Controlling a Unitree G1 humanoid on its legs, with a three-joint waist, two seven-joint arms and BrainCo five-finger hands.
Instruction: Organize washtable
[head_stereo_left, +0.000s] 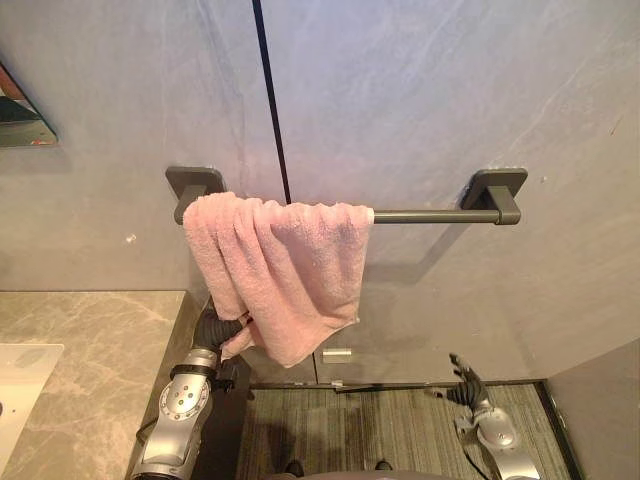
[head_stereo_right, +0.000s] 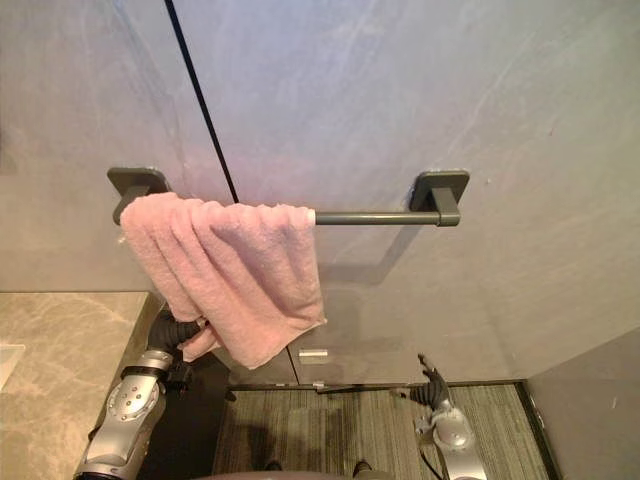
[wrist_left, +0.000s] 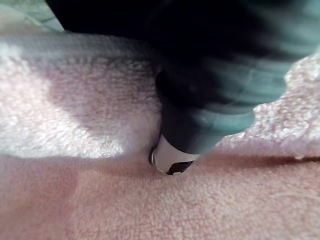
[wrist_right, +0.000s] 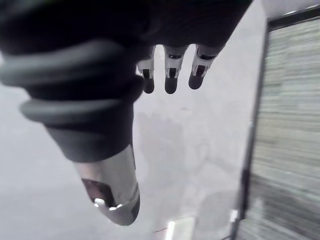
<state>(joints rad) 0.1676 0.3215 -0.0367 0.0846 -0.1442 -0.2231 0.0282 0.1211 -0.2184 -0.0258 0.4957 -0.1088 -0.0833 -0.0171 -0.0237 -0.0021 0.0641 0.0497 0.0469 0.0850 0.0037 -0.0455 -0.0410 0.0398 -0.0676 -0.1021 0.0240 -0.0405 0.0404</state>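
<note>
Up close, the left hand (wrist_left: 172, 159) lies buried in the pink towel (head_stereo_left: 275, 270), grip untellable; from above, the right hand (head_stereo_left: 463, 384) hangs slack, fingers (wrist_right: 170, 82) apart.

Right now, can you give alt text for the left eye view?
A pink towel hangs bunched over the left end of a dark wall rail; the left hand reaches into its lower folds. The right hand is open and low, holding nothing.

Pink towel (head_stereo_left: 285, 270); dk grey rail (head_stereo_left: 430, 215); grey veined wall (head_stereo_left: 420, 90); beige marbled counter (head_stereo_left: 90, 340).
</note>
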